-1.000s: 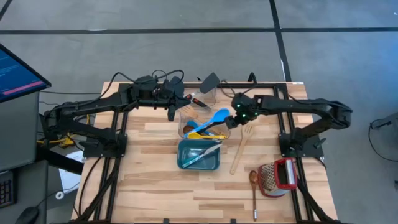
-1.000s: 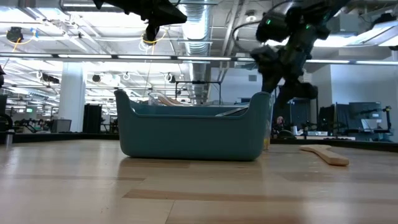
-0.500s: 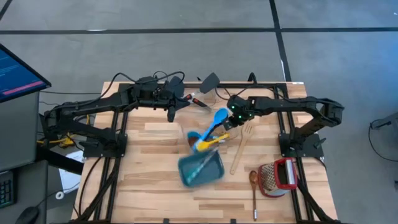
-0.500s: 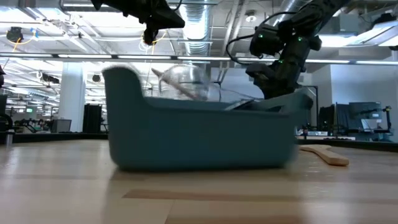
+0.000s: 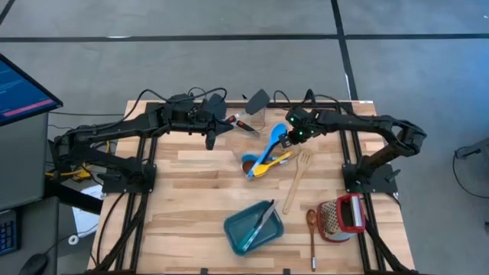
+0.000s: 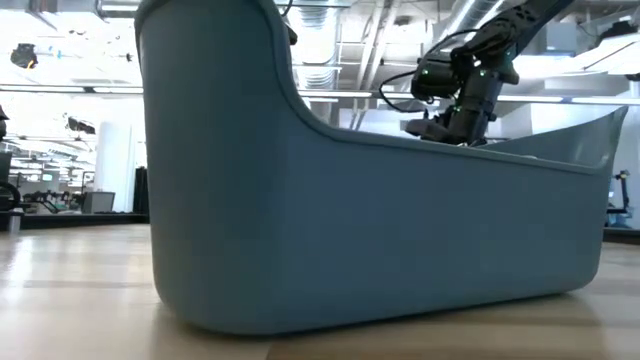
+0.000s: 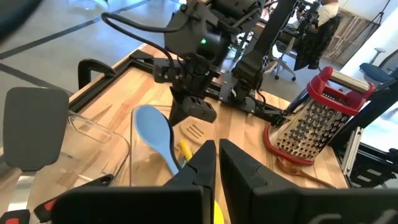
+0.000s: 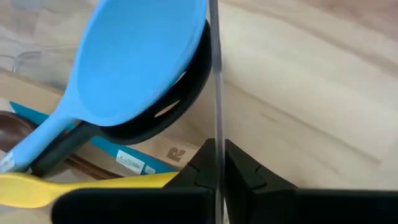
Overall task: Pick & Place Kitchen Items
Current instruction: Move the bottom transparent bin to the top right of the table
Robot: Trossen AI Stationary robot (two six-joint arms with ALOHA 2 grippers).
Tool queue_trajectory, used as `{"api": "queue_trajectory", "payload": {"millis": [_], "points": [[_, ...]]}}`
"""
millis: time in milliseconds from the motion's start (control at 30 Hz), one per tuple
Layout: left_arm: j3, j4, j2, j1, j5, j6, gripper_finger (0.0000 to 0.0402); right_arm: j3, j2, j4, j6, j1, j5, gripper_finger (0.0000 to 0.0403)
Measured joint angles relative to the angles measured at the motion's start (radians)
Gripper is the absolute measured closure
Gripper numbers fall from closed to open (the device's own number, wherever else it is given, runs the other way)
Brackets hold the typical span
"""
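Blue [image 5: 271, 142], yellow [image 5: 269, 165], brown and black long-handled utensils lie bundled in a clear container [image 5: 252, 156] at the table's middle. My right gripper [image 5: 285, 140] is shut on that container's wall beside the blue spoon's head [image 8: 143, 56]. My left gripper [image 5: 213, 140] hangs shut over the far left of the table, holding nothing. A teal bin [image 5: 254, 227] with a slim utensil [image 5: 262, 216] in it sits askew near the front edge and fills the low view. A pale slotted spatula [image 5: 298, 179] and a brown wooden spoon [image 5: 311, 229] lie flat on the wood. My right gripper pinches the clear container's thin wall edge [image 8: 214, 93] between its two fingers, on the side toward the table's right. The fingers slant down from the right. The container stays down on the table with the utensils in it.
A red-handled box grater [image 5: 341, 216] stands at the near right. A black spatula [image 5: 257, 100] lies by the far edge. Bare wood lies to the left and near left of the bin.
My right gripper has shut on the clear container's wall and drawn it, with its utensils, a little toward the table's right. The teal bin has slid from the middle toward the near edge and turned askew.
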Motion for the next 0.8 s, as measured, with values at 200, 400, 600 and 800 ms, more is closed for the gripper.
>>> {"api": "queue_trajectory", "payload": {"millis": [200,400,600,800], "points": [[0.000,0.000,0.000,0.000,0.000,0.000,0.0395,0.000,0.000,-0.011,-0.091,-0.085,0.019,0.0399],[0.000,0.000,0.000,0.000,0.000,0.000,0.0395,0.002,0.000,-0.032,-0.179,-0.170,0.022,0.0400],[0.000,0.000,0.000,0.000,0.000,0.000,0.0395,0.004,-0.003,-0.067,-0.227,-0.250,0.026,0.0401],[0.000,0.000,0.000,0.000,0.000,0.000,0.0395,0.004,-0.003,-0.082,-0.253,-0.318,0.028,0.0401]]}}
